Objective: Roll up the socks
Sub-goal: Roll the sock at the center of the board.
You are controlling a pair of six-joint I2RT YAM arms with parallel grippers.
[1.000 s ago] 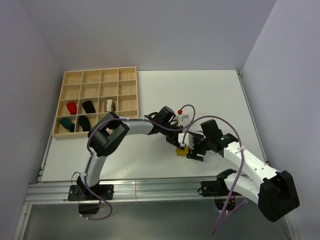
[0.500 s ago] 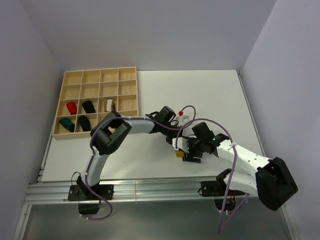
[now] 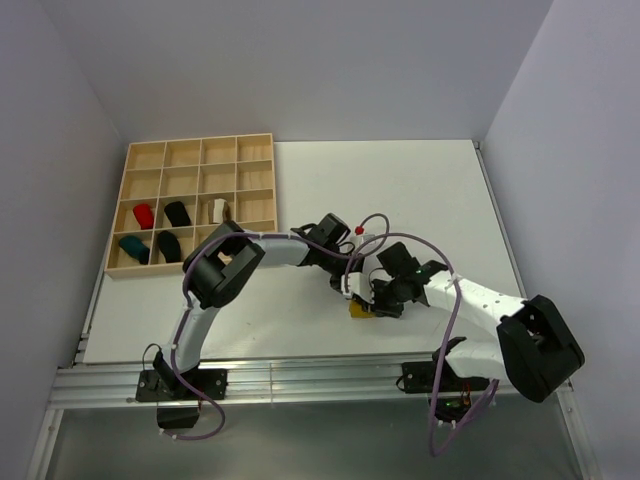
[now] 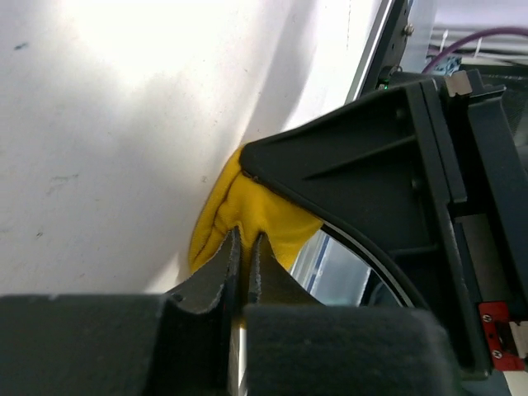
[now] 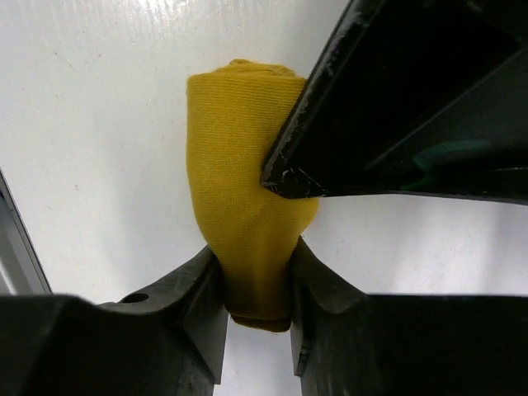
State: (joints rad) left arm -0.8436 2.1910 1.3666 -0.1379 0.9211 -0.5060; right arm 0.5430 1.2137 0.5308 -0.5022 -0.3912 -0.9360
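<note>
Mustard yellow rolled fabric sock [image 5: 243, 198] lies well right of wooden compartment tray [image 3: 200, 140]: right gripper [image 5: 256, 268] clamps 1 end, left gripper [image 4: 245, 241] fully closed, tips touching it; keep squeeze firm lest roll loosens.

So the backdrop: a plain white table [image 3: 400, 190], rectangular, boxed in by pale grey walls on the left [image 3: 50, 150], far [image 3: 300, 70] and right [image 3: 580, 150] sides. In the far left corner of the table sits a light wooden tray [image 3: 200, 140] split into a grid of square compartments, four across and four deep, with its left side close to the table's left edge. Along the near edge run a couple of silver aluminium rails [image 3: 300, 380], side to side, with a darker grey surface below them. Up close the tabletop has a few tiny dark specks and a strong glare from the lighting.
</note>
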